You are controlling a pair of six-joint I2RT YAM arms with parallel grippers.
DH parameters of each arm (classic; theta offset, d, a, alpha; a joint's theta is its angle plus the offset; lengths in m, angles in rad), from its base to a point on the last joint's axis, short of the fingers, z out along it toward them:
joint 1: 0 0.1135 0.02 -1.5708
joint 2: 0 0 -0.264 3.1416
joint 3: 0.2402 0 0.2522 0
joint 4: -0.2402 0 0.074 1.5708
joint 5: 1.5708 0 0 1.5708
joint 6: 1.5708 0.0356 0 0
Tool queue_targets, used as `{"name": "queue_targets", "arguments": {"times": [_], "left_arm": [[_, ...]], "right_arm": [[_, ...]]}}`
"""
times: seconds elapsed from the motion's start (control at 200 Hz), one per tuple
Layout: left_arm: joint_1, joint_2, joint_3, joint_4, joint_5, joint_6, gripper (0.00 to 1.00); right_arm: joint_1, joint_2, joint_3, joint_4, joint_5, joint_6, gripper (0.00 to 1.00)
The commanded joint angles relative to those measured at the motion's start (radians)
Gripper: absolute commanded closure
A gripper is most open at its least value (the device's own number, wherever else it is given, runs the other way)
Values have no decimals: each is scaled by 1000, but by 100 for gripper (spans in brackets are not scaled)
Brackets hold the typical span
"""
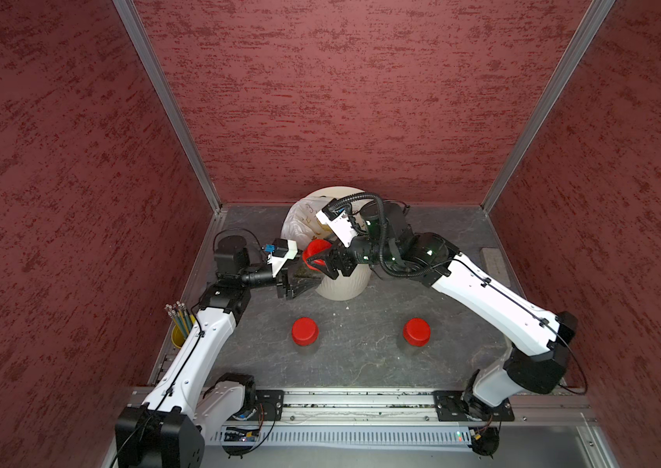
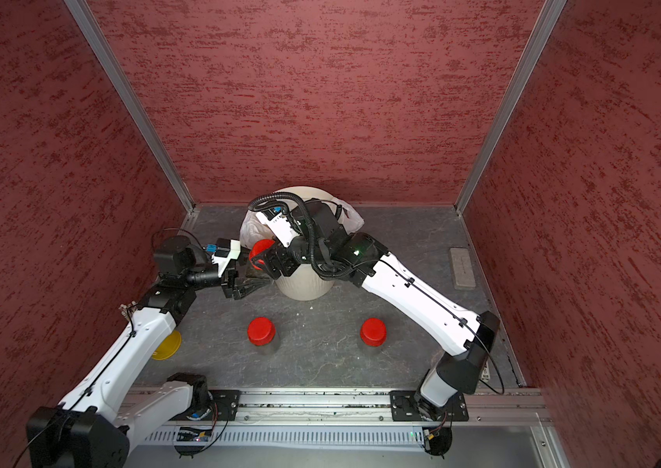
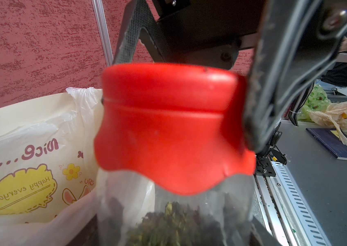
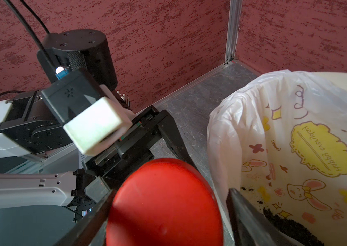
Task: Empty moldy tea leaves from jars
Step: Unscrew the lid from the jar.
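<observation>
- Red plastic fills the middle of both wrist views: the lid [image 3: 168,127] of the held jar [image 3: 121,202], through whose clear wall dark tea leaves [image 3: 168,225] are seen;
- the held jar is clamped by its body in the left gripper [image 1: 308,280]; it is carried tilted, just beside the cream bin [image 1: 343,285], with the lid end raised near the bin's rim;
- the lid is flanked by the right gripper [image 1: 314,262], whose jaws are set apart with the lid between them; in the right wrist view a narrow gap is left between the lid and one finger [image 4: 245,213]; whether the other finger touches cannot be told;
- a white printed bag [image 4: 285,132] is draped inside the bin, and dark crumbs [image 4: 285,221] are scattered in it;
- a second jar [image 1: 305,331] and a third jar [image 1: 417,332] are stood upright on the grey table [image 1: 361,364], lids on, well apart from both grippers.
</observation>
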Motion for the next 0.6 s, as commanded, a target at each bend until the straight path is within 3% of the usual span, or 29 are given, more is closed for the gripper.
{"name": "queue_targets", "arguments": {"times": [0.0,0.591], "left_arm": [[3,-13,9,7,22,7,35],[0,-14,9,7,23,7,35]], "right_arm": [[5,9,-5,20,3,7,22],[4,5,5,-1,-25,-106,51]]}}
